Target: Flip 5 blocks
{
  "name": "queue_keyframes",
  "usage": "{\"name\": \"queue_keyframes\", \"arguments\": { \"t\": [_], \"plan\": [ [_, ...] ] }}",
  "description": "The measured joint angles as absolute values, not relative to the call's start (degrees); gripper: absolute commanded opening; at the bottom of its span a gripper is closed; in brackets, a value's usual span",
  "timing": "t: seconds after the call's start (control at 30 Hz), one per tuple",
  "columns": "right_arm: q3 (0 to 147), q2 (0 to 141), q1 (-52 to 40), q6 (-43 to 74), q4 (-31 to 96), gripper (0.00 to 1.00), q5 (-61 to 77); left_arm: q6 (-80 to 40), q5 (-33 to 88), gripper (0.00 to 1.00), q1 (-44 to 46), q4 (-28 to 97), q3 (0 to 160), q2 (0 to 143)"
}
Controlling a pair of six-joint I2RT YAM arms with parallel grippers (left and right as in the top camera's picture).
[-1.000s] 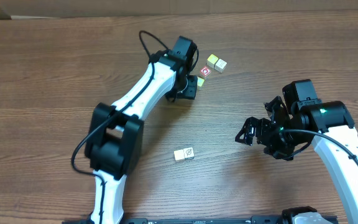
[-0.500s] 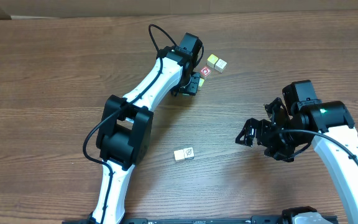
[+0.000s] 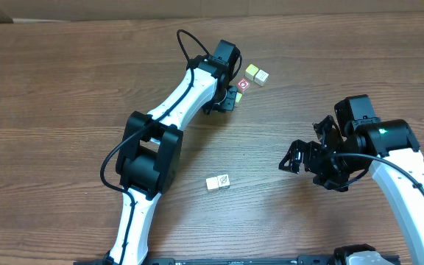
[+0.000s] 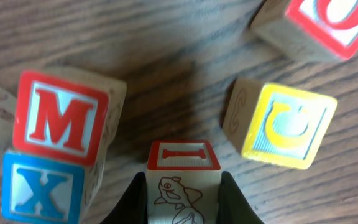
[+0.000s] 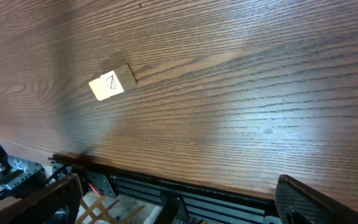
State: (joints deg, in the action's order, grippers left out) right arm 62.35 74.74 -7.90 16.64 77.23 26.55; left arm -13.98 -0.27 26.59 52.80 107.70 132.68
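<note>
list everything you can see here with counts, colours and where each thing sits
I block: one, cream with a red frame, between the left gripper's fingers
M block: one, red, left of the I block, against the X block
X block: one, blue, beside the M block
C block: one, yellow, right of the I block, apart from it
red-edged block: one, red, cut off at the left wrist view's top right
pale blocks: apparently two side by side, cream, mid table
table: one, brown wood
left gripper: one, black, shut on the I block
right gripper: one, black, open, over bare table
</note>
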Motion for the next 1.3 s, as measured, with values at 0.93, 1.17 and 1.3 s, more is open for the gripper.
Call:
{"name": "queue_keyframes", "arguments": {
  "t": [0.93,1.17,1.3],
  "plan": [
    [62.37,74.74,-7.90,16.64,77.43,1.00,26.55,-30.30,-5.43,0.05,30.68,84.40,110.89,110.56],
    [62.37,74.74,-7.90,16.60,77.45,1.00,26.55,-39.68,-6.70,0.05,35.77,75.02,83.44,90.76],
    [62.41,74.76,-7.90,16.49,77.38,1.00,26.52,-44.75,-5.56,0.04,36.93,68.38,67.42,82.02]
  ]
}}
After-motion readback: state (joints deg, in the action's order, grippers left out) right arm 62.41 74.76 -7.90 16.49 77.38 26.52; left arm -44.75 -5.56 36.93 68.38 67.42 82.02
